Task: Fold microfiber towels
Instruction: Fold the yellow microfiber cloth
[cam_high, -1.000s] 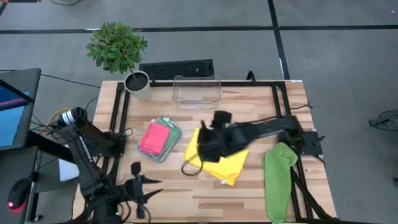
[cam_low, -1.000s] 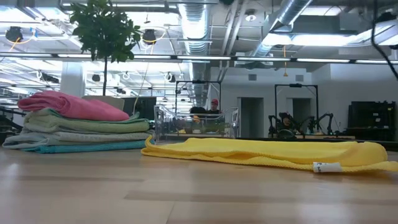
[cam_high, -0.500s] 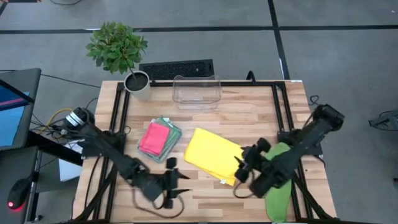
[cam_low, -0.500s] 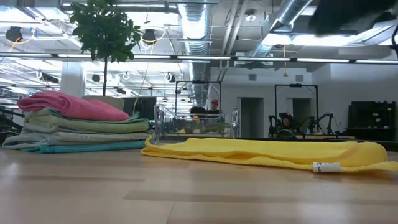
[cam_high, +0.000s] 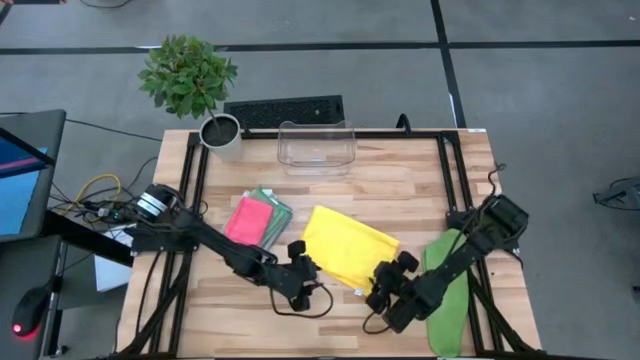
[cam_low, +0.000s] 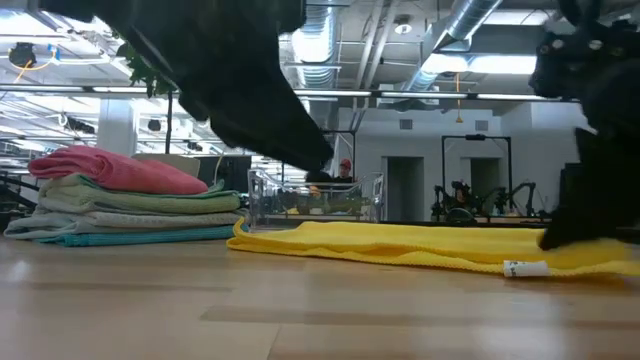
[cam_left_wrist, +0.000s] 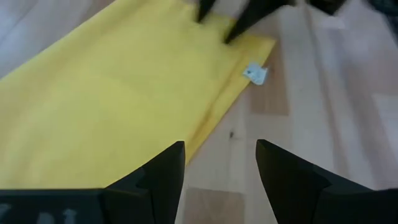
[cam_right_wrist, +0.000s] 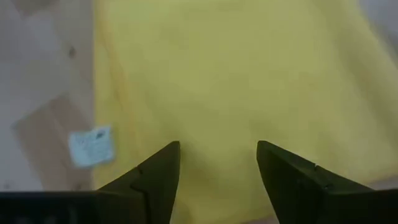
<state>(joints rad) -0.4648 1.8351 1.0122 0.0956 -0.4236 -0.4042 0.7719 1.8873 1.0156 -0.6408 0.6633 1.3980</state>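
A yellow towel (cam_high: 348, 248) lies flat on the table's middle, its white tag (cam_left_wrist: 255, 73) at its near corner. My left gripper (cam_high: 310, 272) is open just above the towel's near-left edge (cam_left_wrist: 205, 134). My right gripper (cam_high: 382, 284) is open and low over the towel's near corner (cam_right_wrist: 217, 93), beside the tag (cam_right_wrist: 91, 146). A stack of folded towels (cam_high: 255, 222), pink on top, lies left of the yellow one. A lime green towel (cam_high: 450, 290) lies at the right edge. My right gripper's open fingers come down slanting from the table's near right side onto the yellow towel's near corner (cam_low: 560, 245). I cannot tell whether the fingertips touch the cloth. My left gripper touches nothing.
A clear plastic bin (cam_high: 317, 147) stands at the far middle, a potted plant (cam_high: 220, 133) at the far left corner, a keyboard (cam_high: 285, 110) behind the table. Bare wood shows along the near edge (cam_high: 300, 330).
My right gripper has left the yellow towel's left part, gone toward the table's near right and come down at the towel's near corner. My left gripper has gone from the near left corner toward the right, to the towel's near-left edge. The towel has stayed flat.
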